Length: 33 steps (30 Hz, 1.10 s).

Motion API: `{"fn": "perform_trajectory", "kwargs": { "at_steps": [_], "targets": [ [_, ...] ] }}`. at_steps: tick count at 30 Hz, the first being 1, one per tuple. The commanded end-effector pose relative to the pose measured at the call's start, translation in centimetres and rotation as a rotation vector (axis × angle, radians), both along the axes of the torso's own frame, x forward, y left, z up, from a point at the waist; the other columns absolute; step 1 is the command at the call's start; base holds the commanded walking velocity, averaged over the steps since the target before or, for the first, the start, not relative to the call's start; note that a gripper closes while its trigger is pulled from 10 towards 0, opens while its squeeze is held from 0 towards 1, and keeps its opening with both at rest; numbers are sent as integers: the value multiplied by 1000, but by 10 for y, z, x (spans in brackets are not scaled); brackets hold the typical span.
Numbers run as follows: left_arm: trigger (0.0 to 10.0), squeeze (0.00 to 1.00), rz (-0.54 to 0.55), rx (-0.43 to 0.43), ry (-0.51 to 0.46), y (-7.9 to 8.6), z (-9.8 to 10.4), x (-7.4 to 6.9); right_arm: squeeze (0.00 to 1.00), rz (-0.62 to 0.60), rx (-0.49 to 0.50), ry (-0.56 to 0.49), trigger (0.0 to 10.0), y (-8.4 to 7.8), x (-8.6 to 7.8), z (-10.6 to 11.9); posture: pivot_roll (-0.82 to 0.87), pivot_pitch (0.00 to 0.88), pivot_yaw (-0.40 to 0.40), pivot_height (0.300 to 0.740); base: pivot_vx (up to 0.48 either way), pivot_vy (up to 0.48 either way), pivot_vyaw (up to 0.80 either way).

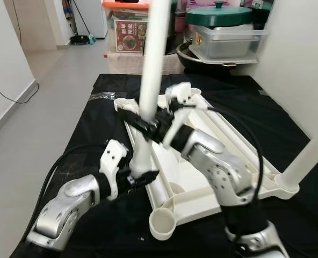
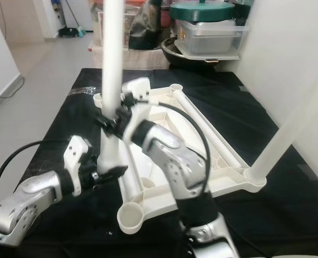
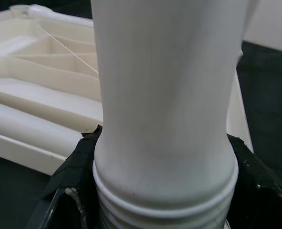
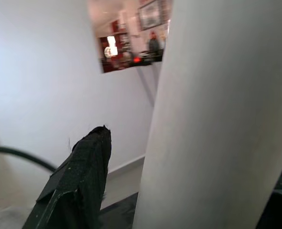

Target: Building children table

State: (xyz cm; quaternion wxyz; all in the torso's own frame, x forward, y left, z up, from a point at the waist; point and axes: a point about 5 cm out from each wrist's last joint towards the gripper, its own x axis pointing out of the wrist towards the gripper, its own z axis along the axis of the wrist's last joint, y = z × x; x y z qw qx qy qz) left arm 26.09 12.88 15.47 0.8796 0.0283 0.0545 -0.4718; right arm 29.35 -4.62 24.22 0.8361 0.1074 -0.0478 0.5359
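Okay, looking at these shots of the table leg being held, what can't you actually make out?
- Top of the white table leg: cut off by the upper edge in both eye views.
- Its threaded end: runs off the left wrist view's edge, so which socket of the tabletop it is over is unclear.
- Left gripper's far fingertip: hidden behind the leg in both eye views.
- Right gripper: motion-blurred.
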Motion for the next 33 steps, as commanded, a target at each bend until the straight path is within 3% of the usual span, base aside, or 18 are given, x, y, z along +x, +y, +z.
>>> {"fn": "perform_trajectory", "kwargs": {
  "at_steps": [1, 4, 12, 13, 15, 16, 17, 18, 32, 33],
  "targets": [
    [10000, 0, -35, 17, -17, -2, 4, -4, 0, 129, 13, -21, 10000, 8, -13, 5, 82, 0, -37, 740, 0, 0, 0],
    [10000, 0, -73, 25, -16, 0, 5, -11, 0, 240, 25, 12, 10000, 6, -22, 1, 88, 0, -44, 740, 0, 0, 0],
    [10000, 0, -129, 20, -4, -5, 4, -20, 0, 268, 83, 44, 10000, 10, -21, 0, 90, 0, -44, 740, 0, 0, 0],
    [10000, 0, -134, 21, 0, -6, 3, -20, 0, 268, 90, 45, 6667, 10, -21, 0, 90, 0, -44, 740, 0, 0, 0],
    [10000, 0, -140, 25, 3, -6, 2, -21, 0, 270, 95, 47, 6667, 10, -21, 1, 88, 0, -42, 740, 0, 0, 0],
    [10000, 0, -149, 28, 7, -7, 1, -22, 0, 274, 97, 50, 2196, 11, -21, 0, 88, 0, -42, 740, 0, 0, 0],
    [10000, 0, -149, 28, 7, -7, 1, -22, 0, 274, 97, 50, 2196, 11, -21, 0, 88, 0, -42, 740, 0, 0, 0],
    [10000, 0, -164, 48, 10, -6, 0, -25, 0, 282, 94, 58, 0, 10, -22, -1, 89, 0, -40, 740, 0, 0, 0],
    [10000, 0, -195, 109, 37, 5, -4, -31, 0, 258, -2, 34, 0, 2, -19, -15, 95, 0, -36, 740, 0, 0, 0],
    [10000, 0, -193, 120, 39, 8, -4, -32, 0, 265, -29, 25, 2549, 1, -20, -17, 99, 0, -36, 740, 0, 0, 0]
  ]
}}
